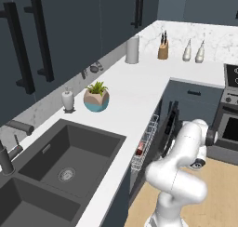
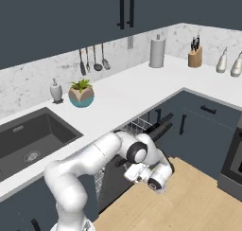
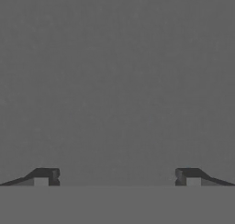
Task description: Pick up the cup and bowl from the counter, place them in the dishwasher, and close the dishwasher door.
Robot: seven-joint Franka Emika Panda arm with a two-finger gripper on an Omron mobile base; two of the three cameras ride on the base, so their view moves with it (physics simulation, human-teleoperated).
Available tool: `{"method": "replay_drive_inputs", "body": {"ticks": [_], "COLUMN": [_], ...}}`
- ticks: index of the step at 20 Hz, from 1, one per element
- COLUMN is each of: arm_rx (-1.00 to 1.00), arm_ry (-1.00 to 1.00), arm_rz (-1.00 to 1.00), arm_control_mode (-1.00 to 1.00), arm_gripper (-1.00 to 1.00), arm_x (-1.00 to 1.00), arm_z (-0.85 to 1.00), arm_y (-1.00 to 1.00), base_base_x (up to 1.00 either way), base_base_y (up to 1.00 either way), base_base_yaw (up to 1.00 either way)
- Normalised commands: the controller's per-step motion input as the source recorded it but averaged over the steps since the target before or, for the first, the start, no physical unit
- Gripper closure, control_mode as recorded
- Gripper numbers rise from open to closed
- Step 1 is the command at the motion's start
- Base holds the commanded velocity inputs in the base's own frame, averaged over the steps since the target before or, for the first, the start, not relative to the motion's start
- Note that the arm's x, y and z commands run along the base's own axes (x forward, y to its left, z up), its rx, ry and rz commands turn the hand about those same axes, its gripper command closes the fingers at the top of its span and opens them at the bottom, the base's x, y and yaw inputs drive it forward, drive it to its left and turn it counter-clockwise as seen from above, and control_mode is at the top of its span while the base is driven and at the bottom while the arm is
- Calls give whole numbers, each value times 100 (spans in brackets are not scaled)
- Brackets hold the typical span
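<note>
The dishwasher door [image 1: 168, 127] stands nearly upright, a narrow gap away from the cabinet front. The silver wire rack [image 1: 145, 144] pokes out through that gap. A small reddish item [image 1: 139, 150] lies in the rack; I cannot tell whether it is the cup or the bowl. My gripper [image 3: 117, 177] is open, fingertips [image 3: 45, 176] spread wide, right up against the flat grey door panel [image 3: 117, 81]. From the right base view my hand [image 2: 138, 171] sits low against the door's [image 2: 115, 180] outer face. The white counter [image 1: 135, 93] carries neither cup nor bowl.
A teal-and-beige plant pot [image 1: 96, 98] and a soap dispenser [image 1: 68, 100] stand behind the dark sink [image 1: 69, 161]. A paper-towel roll [image 1: 132, 49], knife block [image 1: 163, 49] and two bottles [image 1: 193, 51] line the back. The oven [image 1: 230, 114] is to the right, above a wooden floor [image 2: 198, 197].
</note>
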Motion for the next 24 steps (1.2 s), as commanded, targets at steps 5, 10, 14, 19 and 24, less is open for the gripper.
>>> {"method": "replay_drive_inputs", "body": {"ticks": [5,10,14,19,24], "arm_rx": [0,0,0,0,0], "arm_ry": [0,0,0,2,6], "arm_rz": [0,0,0,-1,-3], "arm_control_mode": [-100,-100,-100,-100,-100], "arm_gripper": [-100,-100,-100,-100,-100], "arm_x": [71,70,64,59,50], "arm_z": [1,0,0,0,0], "arm_y": [100,100,100,98,88], "base_base_x": [0,0,0,0,0], "base_base_y": [0,0,0,0,0], "base_base_yaw": [0,0,0,0,0]}}
